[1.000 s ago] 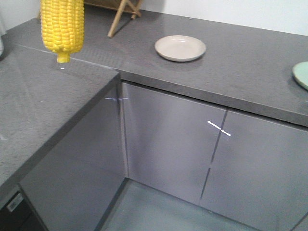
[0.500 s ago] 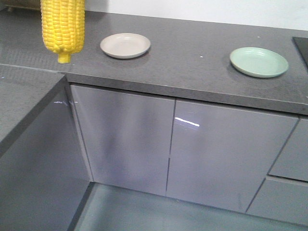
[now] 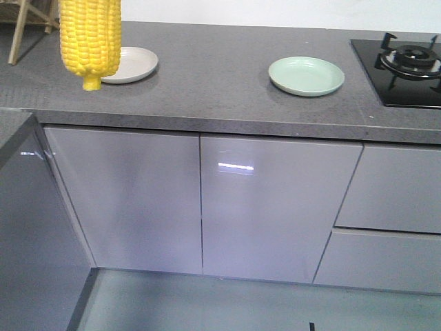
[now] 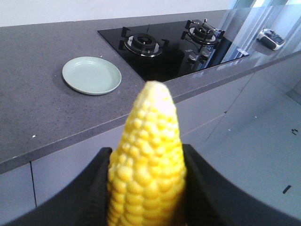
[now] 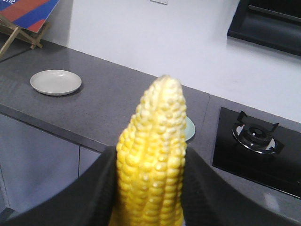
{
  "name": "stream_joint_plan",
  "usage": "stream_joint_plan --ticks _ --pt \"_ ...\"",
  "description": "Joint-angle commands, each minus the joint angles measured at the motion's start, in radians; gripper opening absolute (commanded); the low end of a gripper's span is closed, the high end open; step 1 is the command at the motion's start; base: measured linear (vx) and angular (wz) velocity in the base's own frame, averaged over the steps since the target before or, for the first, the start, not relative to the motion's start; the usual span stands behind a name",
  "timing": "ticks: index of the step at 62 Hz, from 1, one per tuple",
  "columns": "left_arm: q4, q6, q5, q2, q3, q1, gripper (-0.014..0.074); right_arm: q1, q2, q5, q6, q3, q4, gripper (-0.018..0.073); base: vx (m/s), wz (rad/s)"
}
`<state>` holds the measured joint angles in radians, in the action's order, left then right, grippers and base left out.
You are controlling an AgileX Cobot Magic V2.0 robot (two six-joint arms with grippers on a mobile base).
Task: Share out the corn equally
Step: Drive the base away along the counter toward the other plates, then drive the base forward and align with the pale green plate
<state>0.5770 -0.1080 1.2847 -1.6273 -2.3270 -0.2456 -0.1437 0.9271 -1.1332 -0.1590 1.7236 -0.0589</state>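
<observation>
Jaws of the left arm are pinching a cob of corn, the left cob. Black jaw faces press its sides, and its pale tapered tip points away from the wrist camera. Past that tip lies the grey counter, carrying a green plate with a black gas hob just beside it.

The right jaws pinch the right cob the same way, tip outward and black faces tight against the kernels on both sides. Beyond it, a beige plate sits on the counter to the left, near a wooden easel. The green plate shows only as a sliver at the cob's right edge, the rest hidden behind it. The hob lies further right, under a dark range hood.

In the front view a hanging cob fills the top left corner, upright with its stubby stem end down — whatever holds it is above the frame, so I cannot tell which arm's cob this is. It covers part of the beige plate. The green plate sits well apart from the beige one, between it and the hob. Glossy grey cabinet doors run beneath the counter.
</observation>
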Motion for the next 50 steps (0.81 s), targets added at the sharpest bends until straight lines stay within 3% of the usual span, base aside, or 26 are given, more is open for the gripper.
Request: stream_joint_plan --ticks 1,50 --pt "0.04 0.012 -0.033 0.039 -0.022 -0.002 -0.0006 0.006 0.005 0.085 -0.003 0.015 0.004 -0.0004 -0.05 -0.23" --pt "0.041 0.012 -0.033 0.039 -0.022 -0.002 -0.0006 0.006 0.001 0.082 -0.003 0.015 0.004 -0.0004 -0.01 -0.12"
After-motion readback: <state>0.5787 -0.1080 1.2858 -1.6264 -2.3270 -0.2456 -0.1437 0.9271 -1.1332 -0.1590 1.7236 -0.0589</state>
